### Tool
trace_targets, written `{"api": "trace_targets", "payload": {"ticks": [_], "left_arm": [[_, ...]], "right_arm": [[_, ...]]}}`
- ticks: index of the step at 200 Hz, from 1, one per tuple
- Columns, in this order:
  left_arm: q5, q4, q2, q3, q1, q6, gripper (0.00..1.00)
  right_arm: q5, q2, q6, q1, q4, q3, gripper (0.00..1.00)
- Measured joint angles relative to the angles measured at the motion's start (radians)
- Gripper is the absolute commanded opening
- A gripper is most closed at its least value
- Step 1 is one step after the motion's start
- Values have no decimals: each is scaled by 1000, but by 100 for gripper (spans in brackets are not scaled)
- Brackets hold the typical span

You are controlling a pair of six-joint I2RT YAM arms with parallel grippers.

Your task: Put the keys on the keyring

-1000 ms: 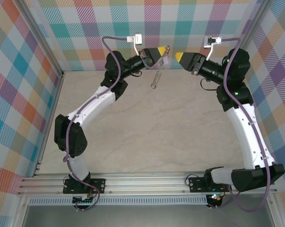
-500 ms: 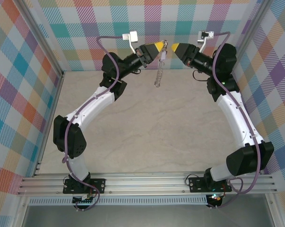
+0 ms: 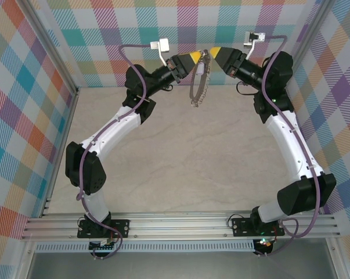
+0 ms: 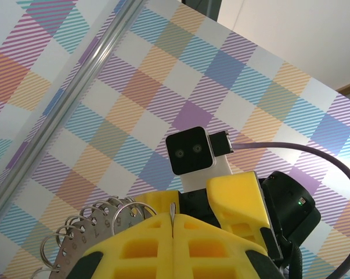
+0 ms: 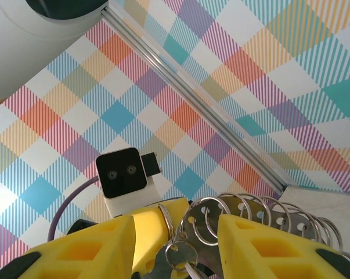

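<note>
Top external view: the keyring [image 3: 198,81], a grey chain loop, hangs in the air before the checked back wall [image 3: 105,35]. The left gripper [image 3: 196,57], at the keyring's top left, has its yellow fingers pressed together, pinching the chain. The right gripper [image 3: 215,53], at its top right, has its jaws apart just short of the coils.

My left gripper [image 3: 195,57] and right gripper [image 3: 216,53] are tip to tip, raised over the far edge of the pale table [image 3: 192,157], in front of the plaid back wall [image 3: 233,23]. The grey beaded metal chain keyring [image 3: 199,84] hangs between them: its top is pinched in the left tips and sits just in front of my spread right fingers [image 5: 267,244].
</note>
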Motion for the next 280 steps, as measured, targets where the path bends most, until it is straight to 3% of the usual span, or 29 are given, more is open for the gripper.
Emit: {"api": "trace_targets", "payload": {"ticks": [113, 213, 233, 260, 280], "left_arm": [[0, -1, 0, 0, 0, -18, 0], [0, -3, 1, 2, 0, -18, 0], [-1, -5, 2, 4, 0, -19, 0], [-4, -7, 8, 10, 0, -20, 0], [-5, -9, 12, 14, 0, -23, 0]], "right_arm": [[-15, 42, 6, 34, 4, 19, 35], [-42, 60, 6, 42, 6, 68, 22], [-49, 71, 6, 42, 6, 71, 17], [-57, 79, 3, 43, 2, 71, 0], [-56, 80, -14, 42, -8, 75, 0]]}}
